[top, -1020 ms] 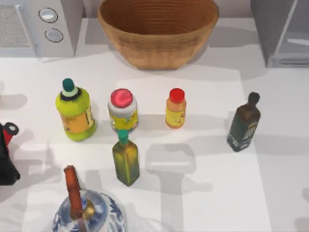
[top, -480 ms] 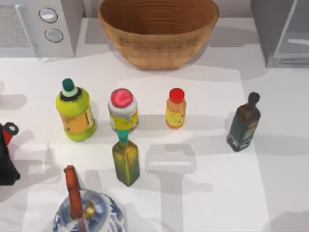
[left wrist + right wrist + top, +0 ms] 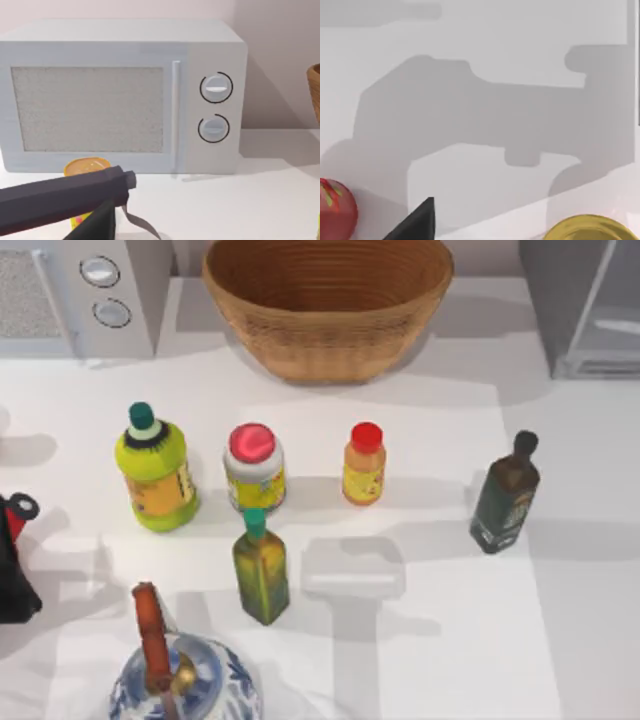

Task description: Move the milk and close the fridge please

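Parked at the far right corner of the bench: the fridge, with its pale door panel angled outward, so probably not yet shut. Cannot tell where the milk is from here; worth locating before any reach.

Cannot tell whether the left end effector is spread or pressed together; seen only as a dark edge, facing the microwave at the far left. Same for the right end effector, hanging over bare bench.

Main risks, as a judgement:
- Grabbing the wrong item. Easy to mistake the orange red-capped bottle or the red-lidded jar for the target in so crowded a row.
- Toppling something tall. Narrow and top-heavy: the dark bottle, nearest the path to the fridge, and the green-capped oil bottle. Likely to go over under a low sweep toward the door.
- Pushing the door at a slant and skidding off the glassy panel, leaving it ajar.
- Clipping the basket on a wide swing across the far side.
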Action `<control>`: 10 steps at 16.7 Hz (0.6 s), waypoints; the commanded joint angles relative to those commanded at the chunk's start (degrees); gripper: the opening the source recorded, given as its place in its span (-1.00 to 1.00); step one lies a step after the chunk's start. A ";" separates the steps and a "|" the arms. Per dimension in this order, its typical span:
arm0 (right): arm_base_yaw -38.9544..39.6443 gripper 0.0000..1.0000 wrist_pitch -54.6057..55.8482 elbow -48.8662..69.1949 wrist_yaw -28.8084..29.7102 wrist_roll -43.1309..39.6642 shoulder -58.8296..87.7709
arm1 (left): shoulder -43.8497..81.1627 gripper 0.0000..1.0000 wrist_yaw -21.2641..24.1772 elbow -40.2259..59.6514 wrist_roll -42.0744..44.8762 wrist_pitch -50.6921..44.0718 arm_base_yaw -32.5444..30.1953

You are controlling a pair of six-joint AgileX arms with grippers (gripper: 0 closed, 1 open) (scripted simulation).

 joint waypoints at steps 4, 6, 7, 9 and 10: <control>-10.82 1.00 2.72 4.20 -7.76 -13.97 12.45 | 0.00 1.00 0.00 0.00 0.00 0.00 0.00; -14.73 1.00 4.01 5.80 -10.77 -19.41 16.99 | 0.00 1.00 0.00 0.00 0.00 0.00 0.00; -16.28 1.00 4.57 6.45 -11.96 -21.60 18.77 | 0.00 1.00 0.00 0.00 0.00 0.00 0.00; -18.04 1.00 5.26 7.21 -13.31 -24.13 20.75 | 0.00 1.00 0.00 0.00 0.00 0.00 0.00; -18.35 1.00 5.39 7.35 -13.55 -24.58 21.09 | 0.00 1.00 0.00 0.00 0.00 0.00 0.00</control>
